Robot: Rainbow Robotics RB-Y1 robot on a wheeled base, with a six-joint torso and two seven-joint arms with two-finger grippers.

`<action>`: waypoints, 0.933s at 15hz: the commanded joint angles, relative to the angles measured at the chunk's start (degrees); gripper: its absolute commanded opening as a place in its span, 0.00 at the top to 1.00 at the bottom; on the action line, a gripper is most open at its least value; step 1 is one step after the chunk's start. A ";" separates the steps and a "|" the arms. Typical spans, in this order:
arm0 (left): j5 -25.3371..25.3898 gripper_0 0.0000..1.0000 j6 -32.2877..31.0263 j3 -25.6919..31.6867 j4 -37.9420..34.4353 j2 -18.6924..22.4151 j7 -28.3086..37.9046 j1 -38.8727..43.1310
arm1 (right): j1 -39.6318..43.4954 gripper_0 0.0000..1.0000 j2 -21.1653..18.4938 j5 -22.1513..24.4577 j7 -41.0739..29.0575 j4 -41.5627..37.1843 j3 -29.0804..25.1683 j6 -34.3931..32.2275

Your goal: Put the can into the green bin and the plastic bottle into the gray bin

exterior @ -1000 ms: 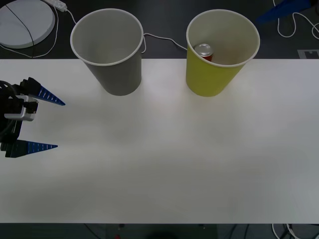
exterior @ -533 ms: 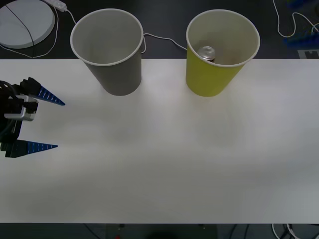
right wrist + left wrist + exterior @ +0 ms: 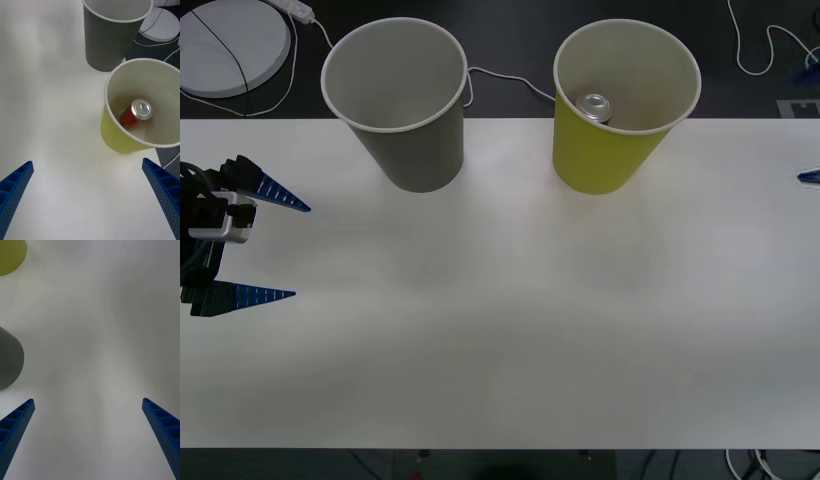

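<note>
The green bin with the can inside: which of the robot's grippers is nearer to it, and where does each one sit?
Right. The right gripper hangs open beside the green bin, where the can lies; the left gripper waits open at the table's far left, beyond the gray bin.

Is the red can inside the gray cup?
No, the can sits inside the green bin; the gray bin beside it holds no can.

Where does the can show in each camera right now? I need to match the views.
Front view: the can sits inside the green bin, top facing up.
Right wrist view: the can leans inside the green bin.
Left wrist view: the bin's wall is in view; its inside is hidden.
Shared landmark: the green bin.
</note>
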 commanded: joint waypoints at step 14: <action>0.00 0.00 0.00 0.00 0.00 0.00 0.00 0.00 | 27.97 0.00 11.83 2.91 13.67 -12.03 -14.59 0.00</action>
